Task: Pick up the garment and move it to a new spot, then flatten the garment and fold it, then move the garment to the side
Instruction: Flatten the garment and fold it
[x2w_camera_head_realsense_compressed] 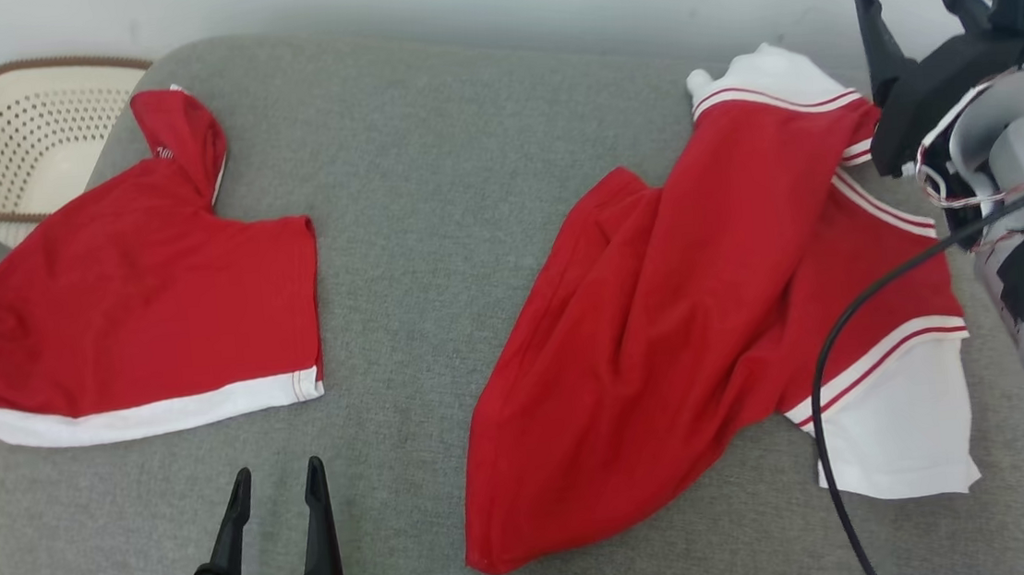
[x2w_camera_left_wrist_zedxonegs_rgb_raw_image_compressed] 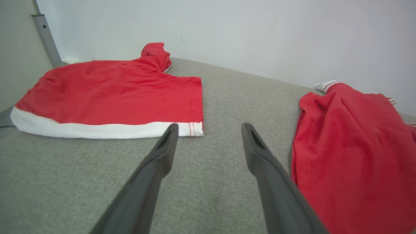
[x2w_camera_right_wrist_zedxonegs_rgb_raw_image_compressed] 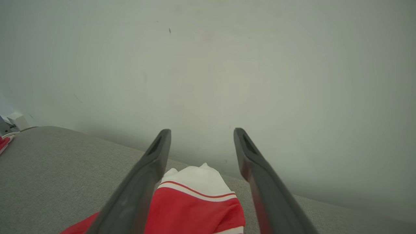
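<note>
Notably, head view catches a basket (x2w_camera_head_realsense_compressed: 27, 145) behind the folded garment (x2w_camera_head_realsense_compressed: 142, 292).

- No word, number, brand or sign can be read on anything here.
- The folded red garment (x2w_camera_head_realsense_compressed: 142, 292) at the left carries a small pale mark (x2w_camera_head_realsense_compressed: 165, 153) on its far, upturned part, close to the white edging. It is too small and blurred to tell whether it is a logo or lettering.
- The crumpled red and white garment (x2w_camera_head_realsense_compressed: 664, 330) at the right bears plain white bands with thin red stripes, and none of them forms a legible character.
</note>
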### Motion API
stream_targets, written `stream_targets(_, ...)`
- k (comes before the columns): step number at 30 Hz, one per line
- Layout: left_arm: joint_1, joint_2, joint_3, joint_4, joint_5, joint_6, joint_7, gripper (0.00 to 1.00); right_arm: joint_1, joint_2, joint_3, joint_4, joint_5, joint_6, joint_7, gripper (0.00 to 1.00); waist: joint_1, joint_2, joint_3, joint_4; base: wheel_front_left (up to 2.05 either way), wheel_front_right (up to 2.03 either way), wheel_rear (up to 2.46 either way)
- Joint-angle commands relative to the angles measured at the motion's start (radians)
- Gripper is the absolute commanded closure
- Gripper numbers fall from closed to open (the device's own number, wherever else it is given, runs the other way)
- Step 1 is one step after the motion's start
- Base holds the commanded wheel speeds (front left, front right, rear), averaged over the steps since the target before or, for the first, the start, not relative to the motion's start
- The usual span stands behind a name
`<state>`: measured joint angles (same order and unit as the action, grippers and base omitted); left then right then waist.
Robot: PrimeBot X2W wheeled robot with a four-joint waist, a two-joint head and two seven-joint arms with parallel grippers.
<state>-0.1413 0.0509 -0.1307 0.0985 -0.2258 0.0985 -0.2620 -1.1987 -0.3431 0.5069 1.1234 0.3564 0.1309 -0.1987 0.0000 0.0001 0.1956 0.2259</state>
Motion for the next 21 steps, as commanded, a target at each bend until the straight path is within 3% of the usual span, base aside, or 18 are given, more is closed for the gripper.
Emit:
stream_targets(1,0.024,0.0,0.009,0.001,0.0,-0.001,-0.003,0.0,0.047,0.003,0.019,-0.023,0.037,0.0,-0.027,0.0,0.0,-0.0001,-0.036,-0.032,0.0,0.0,0.0)
stream_targets(12,0.077,0.0,0.05,-0.01,0.016,-0.006,-0.003,0.0,0.302,-0.077,0.114,-0.241,0.163,0.0,-0.065,0.0,0.0,-0.0001,-0.101,-0.1,0.0,0.0,0.0)
stream_targets(21,0.108,0.0,0.069,-0.027,0.025,-0.002,-0.003,0.0,0.513,-0.109,0.088,-0.384,0.18,0.0,-0.067,0.0,0.0,-0.0001,-0.114,-0.136,0.0,0.0,0.0)
